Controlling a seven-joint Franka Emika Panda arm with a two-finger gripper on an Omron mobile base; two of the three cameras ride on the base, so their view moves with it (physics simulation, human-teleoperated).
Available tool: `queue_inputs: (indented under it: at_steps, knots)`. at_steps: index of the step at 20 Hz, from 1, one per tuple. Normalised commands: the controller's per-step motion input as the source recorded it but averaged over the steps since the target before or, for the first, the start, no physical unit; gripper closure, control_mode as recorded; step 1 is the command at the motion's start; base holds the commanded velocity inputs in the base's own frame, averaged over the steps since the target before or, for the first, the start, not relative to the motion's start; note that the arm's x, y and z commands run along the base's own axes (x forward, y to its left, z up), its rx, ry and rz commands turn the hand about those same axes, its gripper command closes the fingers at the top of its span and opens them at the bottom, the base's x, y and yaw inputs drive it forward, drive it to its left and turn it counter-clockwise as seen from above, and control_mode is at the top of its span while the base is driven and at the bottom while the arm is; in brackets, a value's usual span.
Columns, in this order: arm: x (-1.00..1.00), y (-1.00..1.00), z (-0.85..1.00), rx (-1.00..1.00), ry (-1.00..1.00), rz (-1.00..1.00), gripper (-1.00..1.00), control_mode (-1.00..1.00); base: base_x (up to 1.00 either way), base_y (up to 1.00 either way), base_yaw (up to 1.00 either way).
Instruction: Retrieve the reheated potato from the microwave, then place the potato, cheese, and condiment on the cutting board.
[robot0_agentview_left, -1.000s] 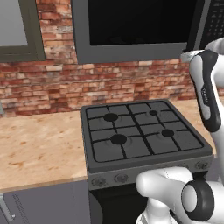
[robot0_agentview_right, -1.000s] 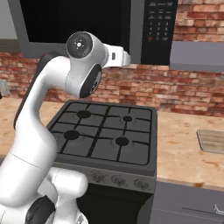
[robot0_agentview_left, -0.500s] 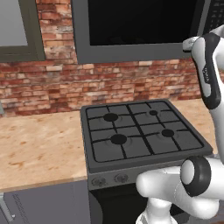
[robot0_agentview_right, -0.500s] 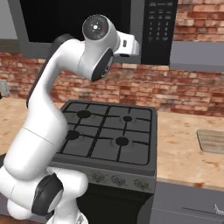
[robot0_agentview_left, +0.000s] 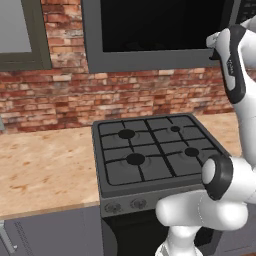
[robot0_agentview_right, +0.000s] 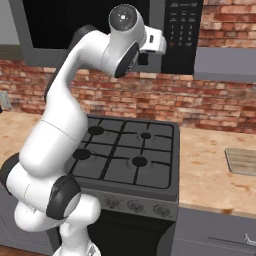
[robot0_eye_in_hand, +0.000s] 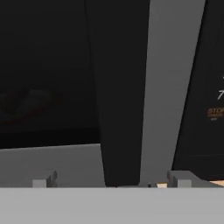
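The gripper (robot0_eye_in_hand: 112, 183) stood spread wide and empty, tips close to the microwave (robot0_agentview_right: 100, 30) door's right edge (a grey vertical strip beside the keypad panel). Below, the hob (robot0_agentview_left: 155, 152) lay clear. The right base view alone showed the cutting board (robot0_agentview_right: 242, 161) on the counter's far right.

Microwave (robot0_agentview_left: 155, 30): dark grey box, upper centre of left base view, above the hob; black glass door shut, black keypad panel with small white buttons at its right end. Cutting board (robot0_agentview_right: 242, 161): striped light wood, flat on counter, right edge of right base view.
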Motion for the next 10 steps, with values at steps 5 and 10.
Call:
queue_inputs:
  at_steps: [5, 10]
  knots:
    - [0.42, -0.02, 0.00, 0.00, -0.03, 0.00, -1.00, -1.00, 0.00, 0.00, 0.00]
    - [0.40, -0.08, 0.00, 0.00, -0.01, 0.00, -1.00, -1.00, 0.00, 0.00, 0.00]
